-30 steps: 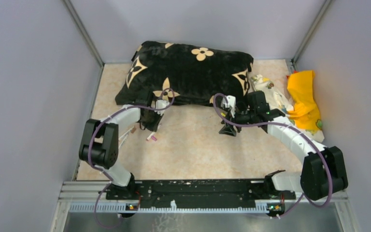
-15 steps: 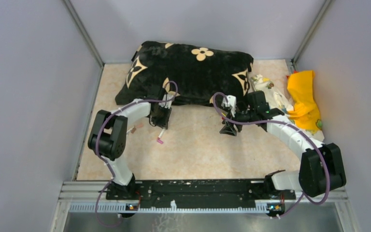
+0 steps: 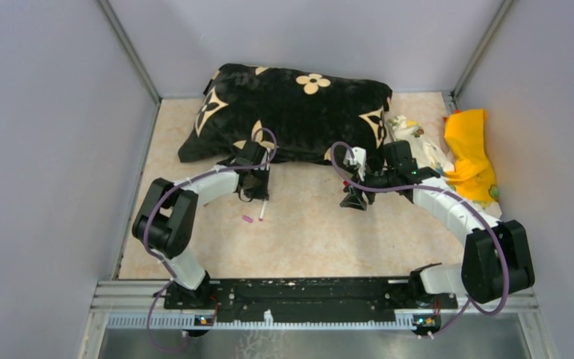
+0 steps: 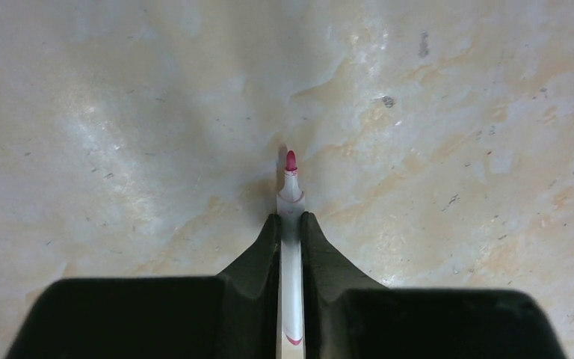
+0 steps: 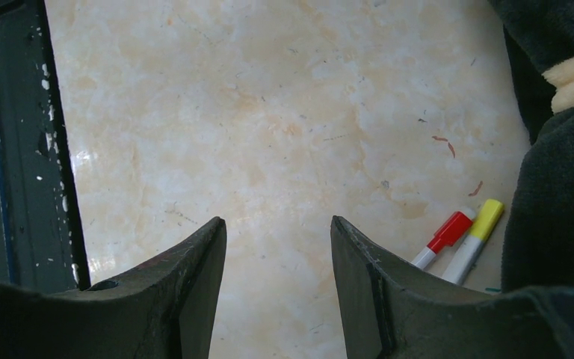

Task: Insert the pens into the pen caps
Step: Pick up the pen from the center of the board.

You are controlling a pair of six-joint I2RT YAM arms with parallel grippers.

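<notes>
Table (image 3: 299, 239): beige marbled top, walled on three sides.

Cushion (image 3: 299, 112): black plush with cream flower motifs, at 12 o'clock along the back wall.

Left arm (image 3: 187, 202) and right arm (image 3: 456, 213): white and black, reaching in from 7 and 5 o'clock toward the cushion's near edge.

Yellow cloth (image 3: 469, 149): crumpled, at 2 o'clock beside the right wall.

Left gripper (image 4: 290, 224): near table centre toward 10 o'clock, clamped tight on uncapped pen.

Right gripper (image 5: 278, 224): toward 3 o'clock of centre, jaws spread, nothing between them.

Uncapped pen (image 4: 292, 258): white barrel pinched between the black fingers, pink-red tip bare and close to the table top; contact not discernible.

Red-capped pen (image 5: 442, 241) and yellow-capped pen (image 5: 477, 233): side by side, touching, at 4 o'clock in the right wrist view, just beside the cushion's edge.

Pink cap (image 3: 247, 219): loose on the table, at 8 o'clock just beside the held pen's lower end.
</notes>
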